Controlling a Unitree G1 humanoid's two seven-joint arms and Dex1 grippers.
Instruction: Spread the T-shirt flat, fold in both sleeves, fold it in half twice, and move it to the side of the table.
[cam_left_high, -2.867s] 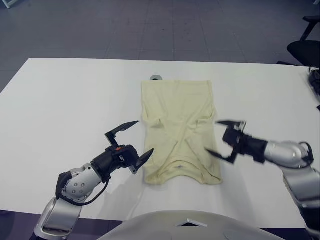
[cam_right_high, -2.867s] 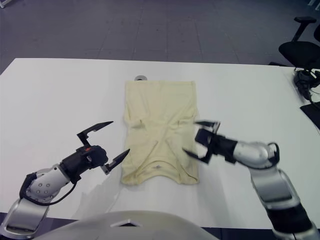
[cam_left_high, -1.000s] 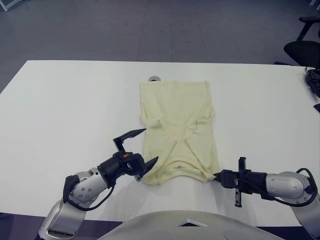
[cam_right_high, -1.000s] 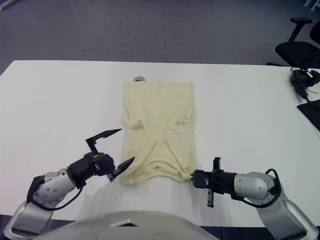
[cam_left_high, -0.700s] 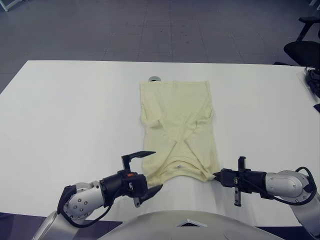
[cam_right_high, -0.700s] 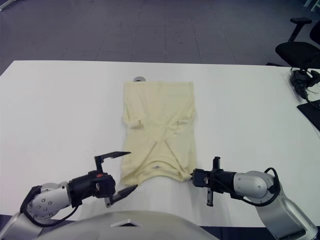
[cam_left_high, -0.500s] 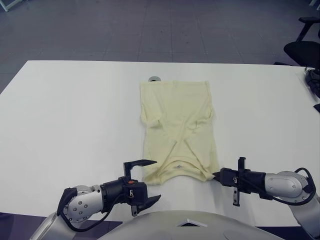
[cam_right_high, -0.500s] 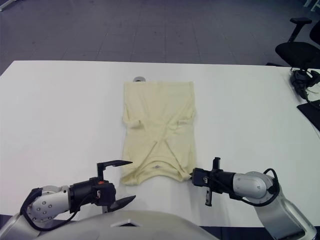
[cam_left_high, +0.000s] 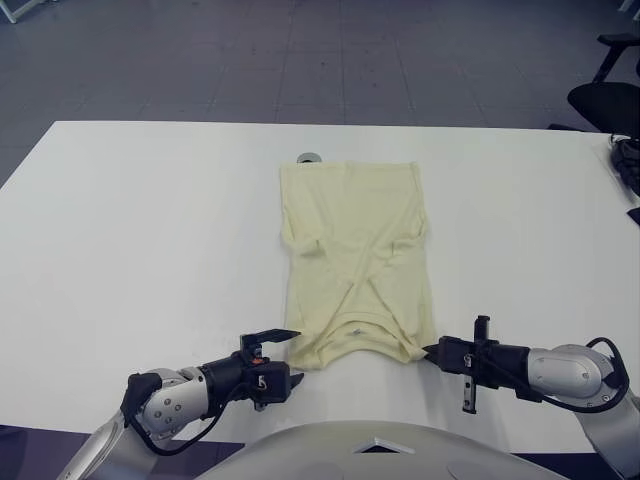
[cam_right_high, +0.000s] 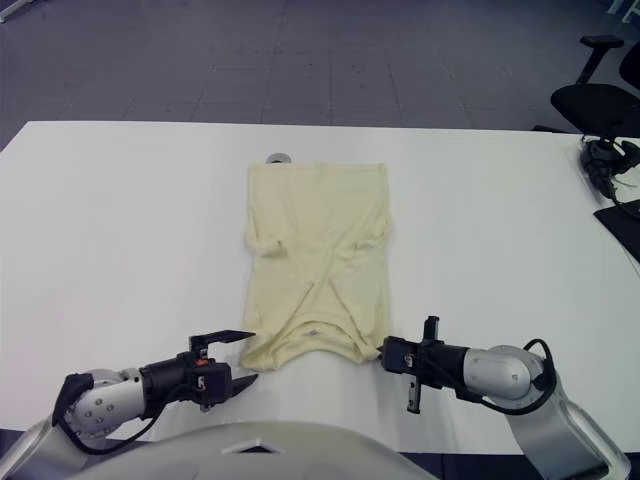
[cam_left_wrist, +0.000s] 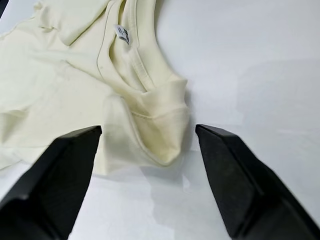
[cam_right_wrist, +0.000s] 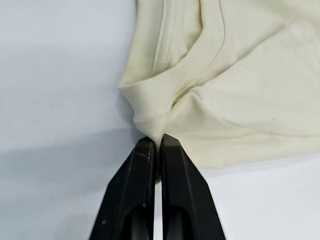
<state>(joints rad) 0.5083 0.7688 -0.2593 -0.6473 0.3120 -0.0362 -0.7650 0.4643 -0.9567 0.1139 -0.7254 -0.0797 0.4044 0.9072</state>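
My right gripper (cam_right_wrist: 157, 143) is pinched tight on the near right corner of the pale yellow cotton T-shirt (cam_left_high: 355, 240), at the collar end. My left gripper (cam_left_wrist: 148, 129) stands spread wide, straddling the near left corner without closing on it.

The shirt lies flat as a long narrow rectangle in the middle of the table, collar towards me and hem away. Both sleeves are turned in across the chest, so I judge the spreading and sleeve folds done. What is left is both half folds and the move to the side. I read this as the setup for the first fold, waiting on the left pinch.

The smooth white table (cam_left_high: 130, 220) carries a small grey round grommet (cam_left_high: 310, 157) just beyond the hem. Past the far edge is a grey tiled floor (cam_left_high: 300, 50), with a black office chair (cam_left_high: 605, 100) at the far right.
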